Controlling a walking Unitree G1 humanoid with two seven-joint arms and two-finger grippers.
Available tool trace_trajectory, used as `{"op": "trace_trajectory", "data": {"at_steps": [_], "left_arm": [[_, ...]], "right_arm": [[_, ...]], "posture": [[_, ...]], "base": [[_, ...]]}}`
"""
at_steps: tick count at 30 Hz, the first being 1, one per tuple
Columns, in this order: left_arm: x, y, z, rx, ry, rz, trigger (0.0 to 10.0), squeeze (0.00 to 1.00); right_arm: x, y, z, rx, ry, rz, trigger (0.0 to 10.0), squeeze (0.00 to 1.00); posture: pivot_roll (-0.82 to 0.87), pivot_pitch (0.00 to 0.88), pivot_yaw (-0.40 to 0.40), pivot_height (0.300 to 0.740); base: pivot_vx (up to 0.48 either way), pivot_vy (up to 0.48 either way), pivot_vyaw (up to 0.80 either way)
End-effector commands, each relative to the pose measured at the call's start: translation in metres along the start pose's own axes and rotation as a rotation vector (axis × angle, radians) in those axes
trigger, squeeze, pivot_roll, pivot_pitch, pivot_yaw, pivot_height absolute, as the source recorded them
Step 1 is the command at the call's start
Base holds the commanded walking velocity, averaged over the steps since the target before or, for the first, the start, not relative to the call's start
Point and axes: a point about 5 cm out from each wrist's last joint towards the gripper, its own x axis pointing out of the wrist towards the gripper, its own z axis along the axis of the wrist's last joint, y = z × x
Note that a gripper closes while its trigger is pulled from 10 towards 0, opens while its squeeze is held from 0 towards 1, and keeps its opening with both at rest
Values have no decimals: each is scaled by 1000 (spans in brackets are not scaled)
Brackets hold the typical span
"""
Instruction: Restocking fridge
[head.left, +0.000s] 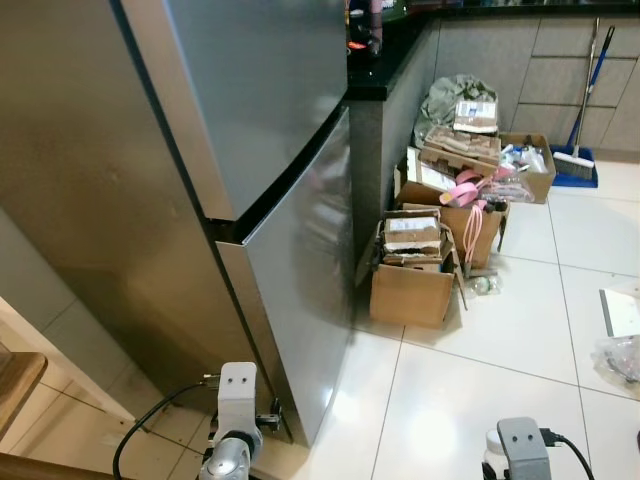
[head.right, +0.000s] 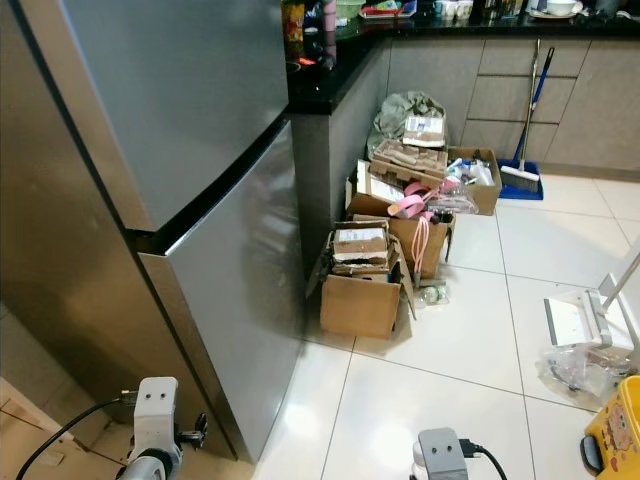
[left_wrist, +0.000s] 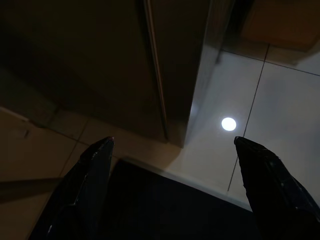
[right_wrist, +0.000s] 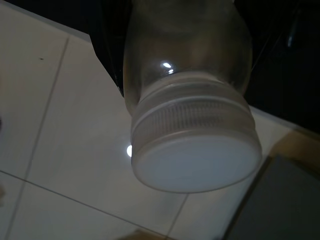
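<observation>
The tall steel fridge (head.left: 200, 150) stands at the left with both its upper door and lower door (head.left: 300, 290) closed. My left gripper (left_wrist: 172, 141) hangs low by the fridge's bottom corner, open, with nothing between its black fingers (left_wrist: 85, 185). A clear jar with a white screw lid (right_wrist: 192, 150) hangs lid-first over the tiled floor in the right wrist view, held in my right gripper, whose fingers are lost in the dark behind it. The jar's white top (head.left: 490, 445) peeks out beside my right wrist (head.left: 522, 445) at the bottom.
Open cardboard boxes (head.left: 410, 290) full of packets are stacked against the dark counter (head.left: 385, 75) just right of the fridge. A broom (head.left: 578, 150) leans at the back. A plastic bag (head.right: 580, 365) and a yellow object (head.right: 615, 430) lie at the right. A wooden edge (head.left: 15, 380) is at the left.
</observation>
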Motion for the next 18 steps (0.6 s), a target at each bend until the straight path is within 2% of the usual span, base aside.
{"op": "trace_trajectory", "data": {"at_steps": [1, 5, 10, 15, 18], "left_arm": [[-4, 10, -11, -7, 37, 27, 10000, 0], [-5, 11, -12, -6, 33, 24, 10000, 0], [-5, 11, -13, -20, 44, 15, 10000, 0], [-5, 11, -9, 23, 18, 7, 10000, 0], [-2, 11, -2, 47, -1, -11, 10000, 0]], "right_arm": [[-1, 6, -5, -4, 14, 21, 10000, 0], [-1, 7, -5, -3, 12, 22, 10000, 0], [-1, 8, -5, -4, 13, 24, 10000, 0], [-2, 8, -6, -4, 13, 23, 10000, 0], [-1, 8, -5, -7, 12, 24, 10000, 0]], "posture": [[-86, 123, 70, 740], [-85, 123, 71, 740], [-85, 122, 72, 740], [-84, 123, 72, 740], [-86, 121, 72, 740]], "base": [[0, 0, 0], [0, 0, 0], [0, 432, 0], [0, 369, 0], [0, 0, 0]]}}
